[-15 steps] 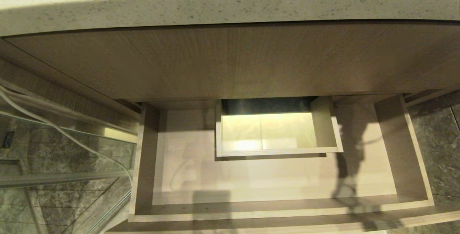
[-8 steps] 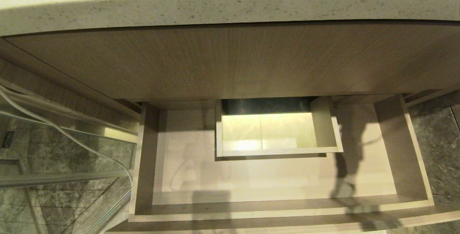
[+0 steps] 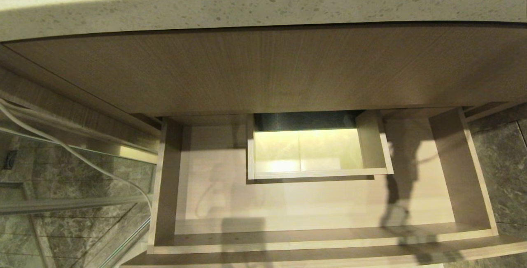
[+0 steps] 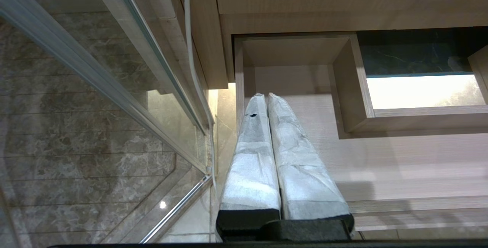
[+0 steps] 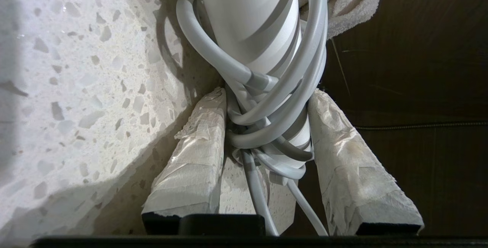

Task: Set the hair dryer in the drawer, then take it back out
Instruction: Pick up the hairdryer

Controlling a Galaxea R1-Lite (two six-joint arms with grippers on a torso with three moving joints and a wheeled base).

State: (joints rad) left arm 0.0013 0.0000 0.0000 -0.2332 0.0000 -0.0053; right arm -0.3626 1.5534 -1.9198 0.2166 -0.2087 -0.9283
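1. Wide shallow light-brown wood-grain drawer (image 3: pixel 461 169), pulled out toward the viewer below the taller wood-grain panel (image 3: pixel 267 70); nothing lies on its pale floor, which carries only shadows
2. Rectangular boxed cutout (image 3: pixel 372 144) at the middle of the drawer's far side, open onto a brightly lit surface beneath
3. Speckled pale stone countertop (image 3: pixel 247 8), running across the far side of the scene above the panel
4. Glass partition with metal edge (image 3: pixel 74 202) and a white cable (image 3: pixel 61 148), to the left of the drawer
5. Left gripper (image 4: pixel 267 95), tape-wrapped fingers (image 4: pixel 253 145) pressed together with nothing between them, hanging over the drawer's near left corner
6. Right gripper (image 5: pixel 267 99), its tape-wrapped fingers (image 5: pixel 198 145) spread on either side of the small white hair dryer (image 5: pixel 248 19) and closed against its cord-wound body
7. White cord (image 5: pixel 274 122), looped several times around the dryer's barrel between the fingers
8. The dryer lies at the edge of the countertop, beside a white towel (image 5: pixel 350 0), with dark wall behind; it is outside the drawer
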